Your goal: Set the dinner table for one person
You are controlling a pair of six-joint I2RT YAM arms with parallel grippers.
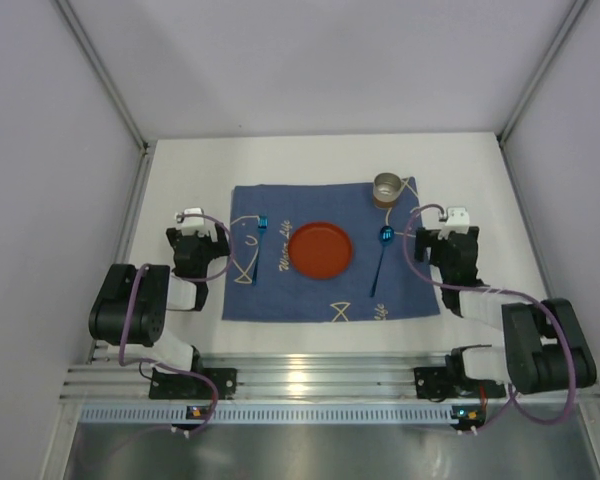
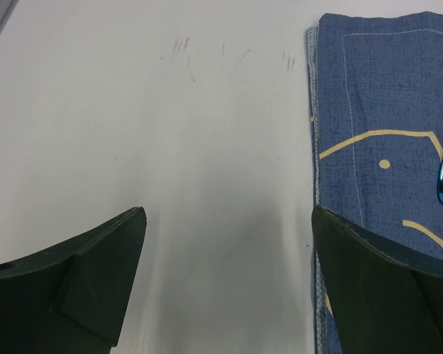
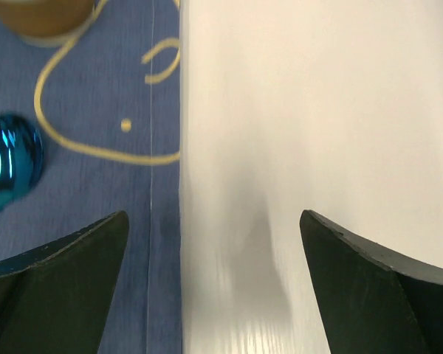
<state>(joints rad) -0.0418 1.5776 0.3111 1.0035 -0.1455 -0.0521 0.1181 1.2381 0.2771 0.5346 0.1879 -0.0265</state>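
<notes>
- The ridged rail (image 1: pixel 310 385) runs along the near edge of the dinner table (image 1: pixel 185 170), the white top that carries everything here, with the arm bases bolted along it.
- The left gripper (image 2: pixel 229 221) hangs low over bare tabletop at the placemat's 9 o'clock edge. Its fingers (image 2: pixel 96 265) are spread wide and grasp nothing.
- The right gripper (image 3: pixel 214 221) hangs at the placemat's 3 o'clock edge, one finger over cloth and one over white. It too is wide apart and empty.
- The blue placemat (image 1: pixel 280 300) lies mid-table, between the two grippers.
- The red plate (image 1: pixel 320 250) sits at the placemat's centre. The blue fork (image 1: pixel 261 235) lies at the plate's 9 o'clock and the blue spoon (image 1: pixel 383 255) at its 3 o'clock, both apart from the rim.
- The cup (image 1: pixel 389 187) stands at the plate's 1 o'clock, on the placemat's far corner.
- Judgement: the place setting looks complete, so the step in hand is the finish.
- The next move seems to call only for drawing both arms clear without catching the cloth. The left one must also avoid the fork lying near it.
</notes>
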